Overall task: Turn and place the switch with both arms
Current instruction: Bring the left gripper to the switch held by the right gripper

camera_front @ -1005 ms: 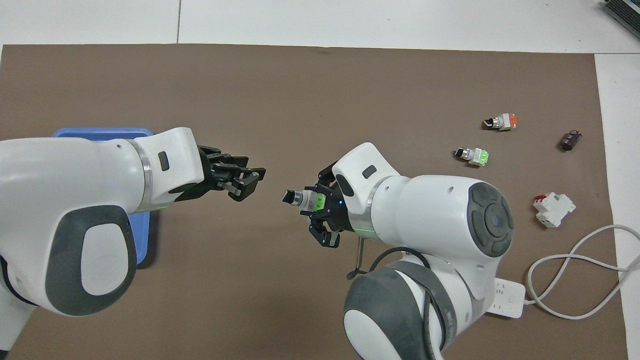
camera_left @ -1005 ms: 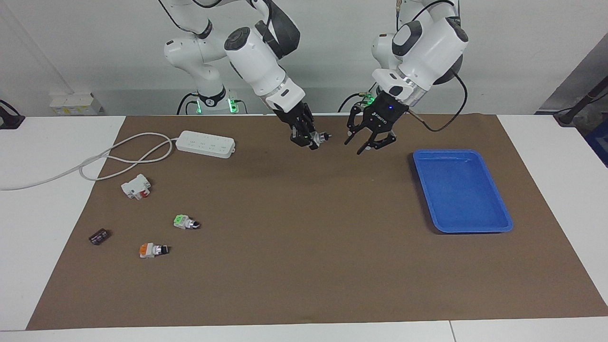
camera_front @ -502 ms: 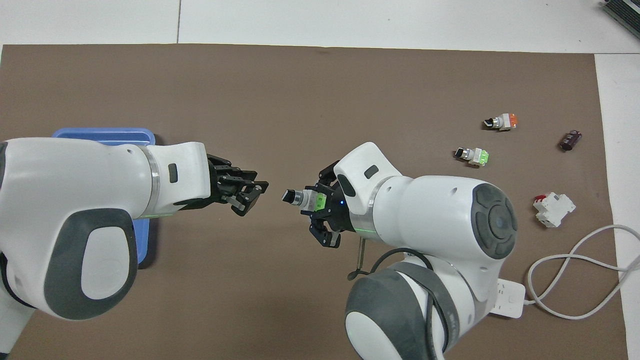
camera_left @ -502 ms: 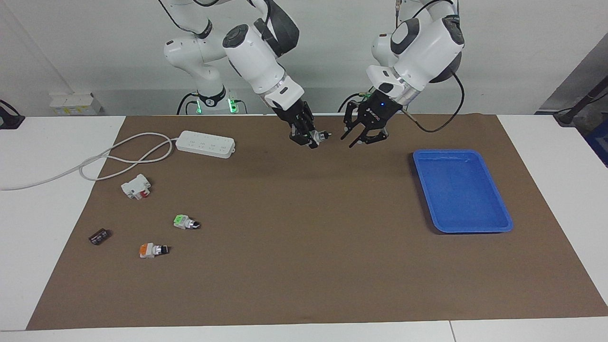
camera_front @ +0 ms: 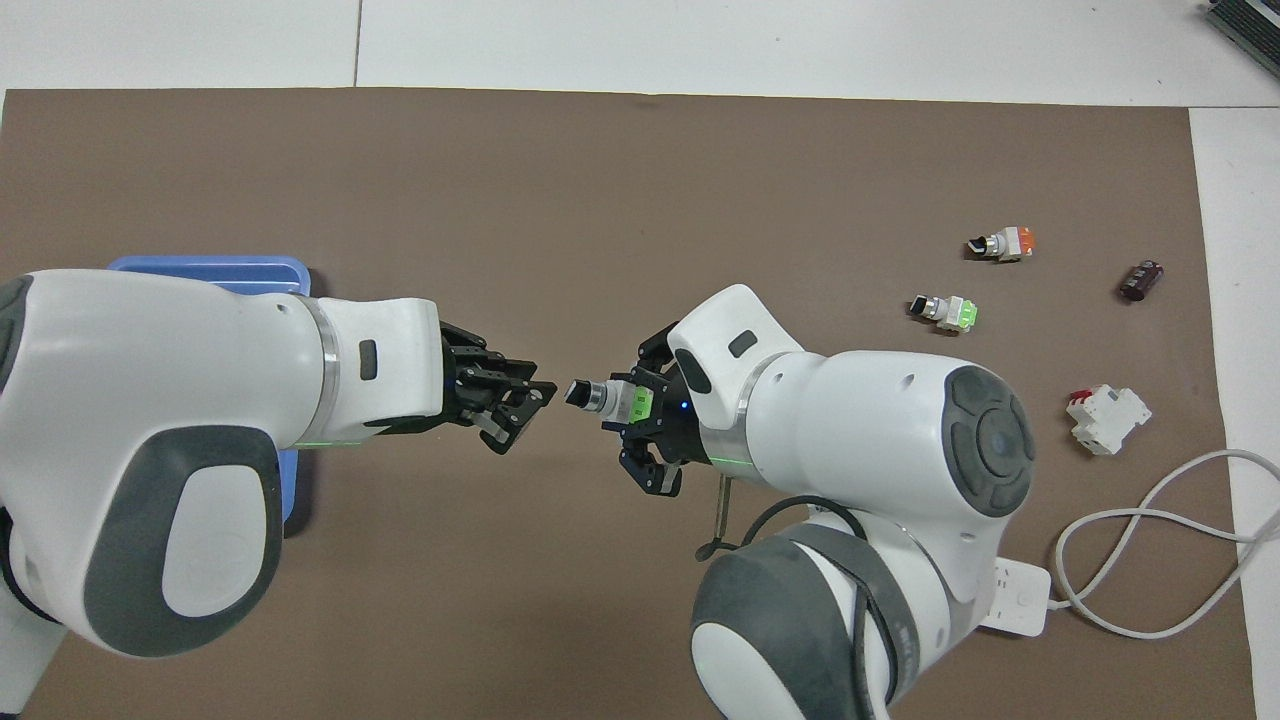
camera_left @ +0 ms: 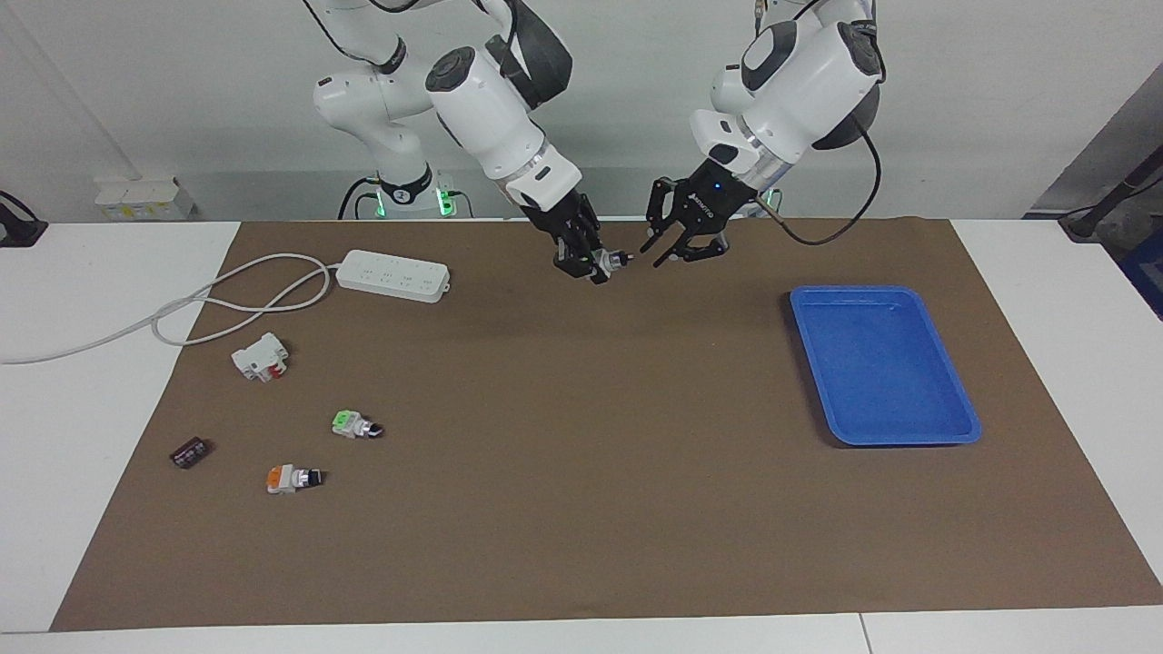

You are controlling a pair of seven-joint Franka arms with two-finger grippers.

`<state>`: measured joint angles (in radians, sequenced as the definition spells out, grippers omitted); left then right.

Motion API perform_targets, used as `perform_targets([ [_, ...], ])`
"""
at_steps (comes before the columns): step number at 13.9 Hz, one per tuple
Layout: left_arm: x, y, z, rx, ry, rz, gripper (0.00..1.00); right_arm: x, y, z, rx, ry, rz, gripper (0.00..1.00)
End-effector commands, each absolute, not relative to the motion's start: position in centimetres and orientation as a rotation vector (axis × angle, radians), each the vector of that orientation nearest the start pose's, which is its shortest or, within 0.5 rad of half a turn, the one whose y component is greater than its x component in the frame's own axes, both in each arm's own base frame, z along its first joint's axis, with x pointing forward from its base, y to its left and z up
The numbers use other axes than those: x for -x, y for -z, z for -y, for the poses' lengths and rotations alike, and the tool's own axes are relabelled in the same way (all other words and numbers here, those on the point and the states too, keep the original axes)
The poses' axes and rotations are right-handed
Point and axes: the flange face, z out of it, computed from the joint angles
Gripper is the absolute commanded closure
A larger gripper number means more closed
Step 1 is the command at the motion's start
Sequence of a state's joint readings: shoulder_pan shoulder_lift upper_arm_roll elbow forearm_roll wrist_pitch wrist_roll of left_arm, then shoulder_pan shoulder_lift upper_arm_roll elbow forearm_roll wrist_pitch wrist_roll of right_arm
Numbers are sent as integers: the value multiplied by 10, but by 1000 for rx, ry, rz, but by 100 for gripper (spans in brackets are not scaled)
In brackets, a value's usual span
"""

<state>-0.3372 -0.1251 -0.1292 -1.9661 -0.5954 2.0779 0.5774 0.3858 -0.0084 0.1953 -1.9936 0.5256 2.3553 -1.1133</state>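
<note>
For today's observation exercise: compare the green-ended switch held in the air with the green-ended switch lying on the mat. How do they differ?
The held switch is up in the air, clamped in the right tool, its black knob pointing at the left tool. The lying switch rests on the brown mat untouched, near the orange-ended switch. Both share a green block, a silver middle and a black knob.

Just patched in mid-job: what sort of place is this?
Likely a robotics lab bench: two white arms at a table under a brown mat, loose electrical parts, a power strip and a blue tray.
</note>
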Motion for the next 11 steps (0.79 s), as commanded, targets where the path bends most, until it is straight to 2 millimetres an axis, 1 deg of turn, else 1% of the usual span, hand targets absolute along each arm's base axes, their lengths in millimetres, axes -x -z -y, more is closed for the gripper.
perform_targets([
  [1,-471,-562,281,-2371,-389,1040,72,-483,-509,-321,2089,646,1753,100],
  [4,-476,-559,282,-2377,-420,1026,72,-483,-509,-321,2088,646,1754,100],
  [6,-475,-554,288,-2375,-414,1036,72,-483,-509,-321,2088,646,1754,100],
  [11,-477,-550,289,-2377,-416,1034,72,-483,-510,-321,2088,648,1755,100],
])
